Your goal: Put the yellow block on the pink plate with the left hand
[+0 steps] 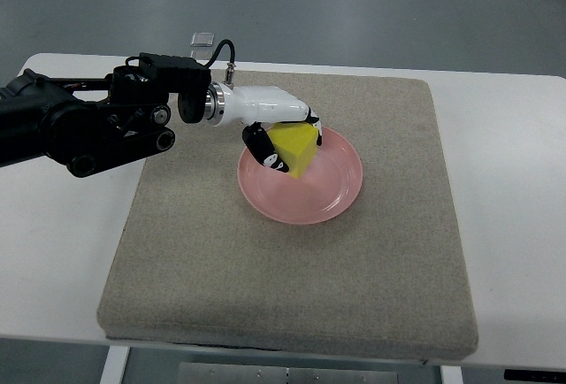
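Note:
A yellow block [296, 149] is held in my left hand [285, 141], whose white and black fingers are curled around it. The hand holds the block over the far part of the pink plate [332, 191], at or just above its surface; I cannot tell whether the block touches the plate. The plate lies near the middle of a grey-beige mat [292, 260]. My left arm [88, 123] comes in from the left edge. The right arm does not show.
The mat lies on a white table [513, 180]. A small clear object [203, 39] lies at the table's far edge behind the arm. Grey floor shows beyond the table.

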Available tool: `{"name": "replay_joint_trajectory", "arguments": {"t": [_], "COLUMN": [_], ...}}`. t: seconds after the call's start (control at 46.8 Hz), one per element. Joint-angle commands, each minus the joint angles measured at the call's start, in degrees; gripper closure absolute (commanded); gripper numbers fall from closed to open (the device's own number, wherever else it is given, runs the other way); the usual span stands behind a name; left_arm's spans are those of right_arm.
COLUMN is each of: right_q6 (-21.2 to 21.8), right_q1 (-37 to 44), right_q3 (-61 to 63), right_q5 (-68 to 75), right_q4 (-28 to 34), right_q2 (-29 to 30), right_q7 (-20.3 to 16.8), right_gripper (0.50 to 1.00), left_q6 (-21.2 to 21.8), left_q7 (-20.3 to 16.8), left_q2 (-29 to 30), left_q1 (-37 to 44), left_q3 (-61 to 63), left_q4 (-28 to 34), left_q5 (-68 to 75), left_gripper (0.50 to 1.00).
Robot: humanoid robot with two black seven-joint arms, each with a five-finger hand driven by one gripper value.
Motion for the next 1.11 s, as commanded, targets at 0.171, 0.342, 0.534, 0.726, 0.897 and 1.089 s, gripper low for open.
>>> {"name": "replay_joint_trajectory", "arguments": {"t": [0.171,0.342,0.534,0.726,0.897,1.089], "right_q6": [0.0,0.0,0.0,0.0,0.0,0.0], "right_q1": [0.0,0.0,0.0,0.0,0.0,0.0], "right_q3": [0.0,0.0,0.0,0.0,0.0,0.0], "right_q5": [0.0,0.0,0.0,0.0,0.1,0.1], "right_q4": [0.0,0.0,0.0,0.0,0.0,0.0], "right_q2": [0.0,0.0,0.0,0.0,0.0,0.0], "right_q7": [0.0,0.0,0.0,0.0,0.0,0.0], "right_gripper": [0.576,0.576,0.576,0.576,0.576,0.576], "left_q6": [0.1,0.1,0.2,0.2,0.1,-0.6], "left_q7": [0.0,0.0,0.0,0.0,0.0,0.0], "left_q2": [-1.8,-1.6,-1.1,-0.1,1.2,2.0], "left_q1": [1.6,1.7,1.7,2.2,3.3,3.4], "left_q3": [0.0,0.0,-1.0,-6.0,-10.6,-11.2], "left_q4": [0.6,0.7,1.5,2.9,7.0,8.7], "left_q5": [0.5,0.4,-1.1,-6.9,-24.5,-35.2], "left_gripper": [0.667,0.51,0.506,0.506,0.506,0.506]}}
